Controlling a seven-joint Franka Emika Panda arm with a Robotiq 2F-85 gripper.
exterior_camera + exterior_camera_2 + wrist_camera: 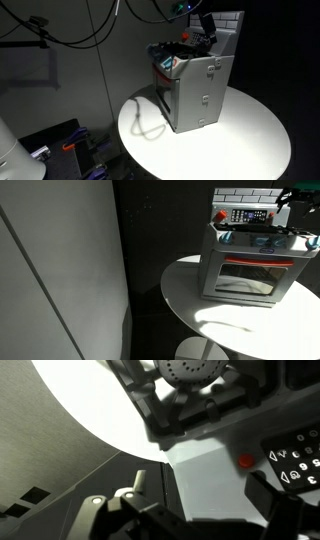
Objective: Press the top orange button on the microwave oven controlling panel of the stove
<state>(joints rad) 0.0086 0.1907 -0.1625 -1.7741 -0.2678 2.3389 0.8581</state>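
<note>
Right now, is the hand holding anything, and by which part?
Nothing is held. In the wrist view the hand is open and empty, near the small orange button on the grey toy stove's panel.

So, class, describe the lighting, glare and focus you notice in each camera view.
In both exterior views the table is brightly lit against a dark room, the stove clearly visible; in the wrist view the table glares white and the close pincer is blurred.
</note>
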